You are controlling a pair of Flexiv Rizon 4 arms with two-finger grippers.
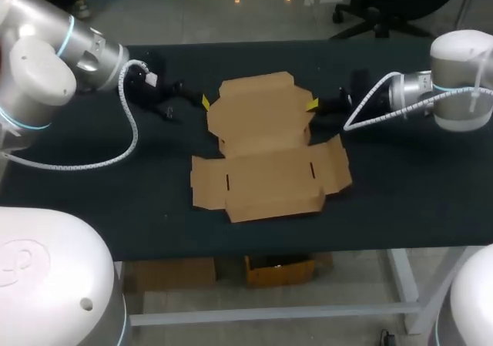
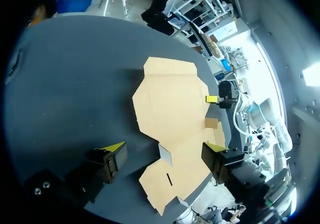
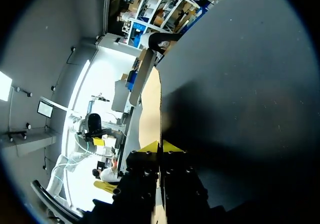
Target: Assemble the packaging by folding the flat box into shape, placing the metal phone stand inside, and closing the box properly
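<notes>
On the dark table (image 1: 400, 184), flat cardboard box (image 1: 266, 153), left gripper (image 2: 164, 147) spread wide, right gripper (image 3: 160, 145) tight on its edge.

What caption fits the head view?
Left end effector and right end effector flank the unfolded cardboard box.

No text, label or number is legible; the flat box (image 1: 269, 149) seems unprinted from here.

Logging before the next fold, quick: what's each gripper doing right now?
Left gripper: open, holding nothing.
Right gripper: closed on the flat box edge.
</notes>
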